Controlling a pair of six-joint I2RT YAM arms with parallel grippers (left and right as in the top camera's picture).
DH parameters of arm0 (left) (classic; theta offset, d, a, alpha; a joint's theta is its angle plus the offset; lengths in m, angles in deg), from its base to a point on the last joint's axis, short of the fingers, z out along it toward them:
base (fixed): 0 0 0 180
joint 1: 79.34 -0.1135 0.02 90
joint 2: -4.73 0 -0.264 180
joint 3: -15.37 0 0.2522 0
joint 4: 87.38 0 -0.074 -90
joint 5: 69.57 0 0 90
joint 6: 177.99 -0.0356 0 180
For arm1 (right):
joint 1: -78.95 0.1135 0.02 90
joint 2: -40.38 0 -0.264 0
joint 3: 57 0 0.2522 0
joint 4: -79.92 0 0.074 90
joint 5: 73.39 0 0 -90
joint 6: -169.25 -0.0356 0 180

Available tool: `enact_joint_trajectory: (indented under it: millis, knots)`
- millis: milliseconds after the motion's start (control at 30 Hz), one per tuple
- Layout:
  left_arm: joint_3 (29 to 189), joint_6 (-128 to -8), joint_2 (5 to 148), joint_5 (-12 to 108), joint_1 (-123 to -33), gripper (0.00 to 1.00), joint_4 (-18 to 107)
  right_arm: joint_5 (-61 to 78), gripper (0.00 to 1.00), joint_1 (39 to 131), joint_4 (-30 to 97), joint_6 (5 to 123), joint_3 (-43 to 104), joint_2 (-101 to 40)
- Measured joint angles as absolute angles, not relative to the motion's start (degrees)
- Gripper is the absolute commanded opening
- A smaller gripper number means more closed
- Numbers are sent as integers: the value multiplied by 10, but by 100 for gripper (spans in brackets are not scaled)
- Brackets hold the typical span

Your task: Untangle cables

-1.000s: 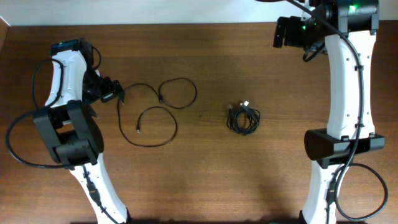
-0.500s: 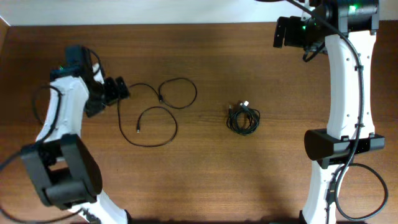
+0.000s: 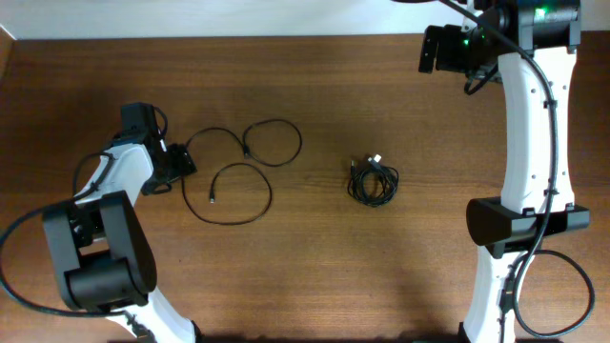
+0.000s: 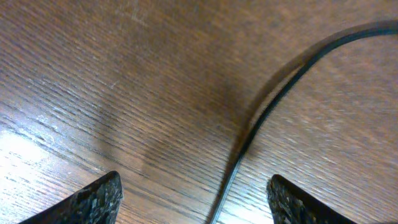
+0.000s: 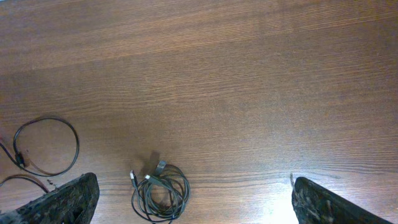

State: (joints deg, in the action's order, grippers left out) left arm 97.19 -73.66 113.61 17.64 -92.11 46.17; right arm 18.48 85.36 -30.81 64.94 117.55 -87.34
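Cables (image 3: 246, 151), thin black cords with small plug ends, lie in two places on the brown wooden table (image 3: 315, 276) in the overhead view. There are loose open loops (image 3: 211, 198) at the left and a small tight black coil (image 3: 374, 181) right of the middle, well apart from them. Neither has shifted in the last second. What changed is my left arm: it swung around, and my left claw (image 3: 181, 160) came a little nearer, from the far end of the loops to the straight stretch below it. My right claw (image 3: 429, 50) has not moved; it hangs at the far right edge.

In the left wrist view my left claw (image 4: 194, 180) is open and close to the wood. The cord (image 4: 267, 112) runs between my two fingertips (image 4: 102, 193) and I cannot see it touch either one. I judge that I am placed for a pinch, so the closing comes next.

In the right wrist view my right claw (image 5: 194, 182) is wide open and empty, high above the coil (image 5: 160, 193). One loop (image 5: 20, 158) shows at the left. The coil is not yet begun.
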Motion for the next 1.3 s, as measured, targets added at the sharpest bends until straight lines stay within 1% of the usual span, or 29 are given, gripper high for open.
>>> enact_joint_trajectory:
  millis: [67, 100, 133, 167, 200, 267, 433, 600, 667, 700, 733, 767, 800, 867, 1000, 1100, 1167, 1300]
  knots:
    - [972, -737, 1149, 172, -921, 75, 462, 185, 99, 854, -308, 649, 1176, -873]
    - [973, -737, 1159, 163, -920, 72, 467, 185, 99, 854, -308, 649, 1176, -873]
    - [973, -737, 1160, 161, -920, 63, 468, 185, 99, 854, -308, 649, 1176, -873]
    - [974, -736, 1162, 160, -920, 41, 470, 185, 99, 854, -308, 649, 1176, -873]
    - [978, -736, 1165, 159, -920, 23, 472, 185, 99, 854, -308, 649, 1176, -873]
    - [984, -737, 1171, 159, -920, 0, 477, 185, 99, 854, -308, 649, 1176, -873]
    - [993, -736, 1174, 159, -920, 0, 459, 185, 99, 854, -308, 649, 1176, -873]
    - [1044, -736, 1165, 172, -920, 0, 307, 185, 98, 854, -308, 649, 1176, -873]
    - [1077, -737, 1124, 201, -920, 0, 285, 185, 99, 854, -308, 649, 1176, -873]
    - [1092, -737, 1088, 220, -920, 0, 285, 185, 99, 854, -308, 649, 1176, -873]
    - [1107, -737, 1016, 252, -920, 0, 291, 185, 99, 854, -308, 649, 1176, -873]
    - [1108, -737, 1008, 263, -920, 0, 291, 185, 98, 854, -308, 649, 1176, -873]
    - [1113, -737, 935, 282, -920, 0, 309, 185, 99, 854, -307, 649, 1176, -873]
    - [1117, -737, 843, 331, -920, 0, 340, 185, 99, 854, -308, 649, 1176, -873]
    - [1120, -737, 735, 445, -920, 0, 395, 185, 98, 854, -308, 649, 1176, -873]
    - [1120, -745, 697, 499, -913, 0, 393, 185, 99, 854, -308, 649, 1176, -873]
    - [1120, -756, 681, 529, -882, 0, 392, 185, 98, 854, -308, 649, 1176, -873]
    - [1120, -802, 682, 543, -806, 0, 391, 185, 99, 854, -308, 649, 1176, -873]
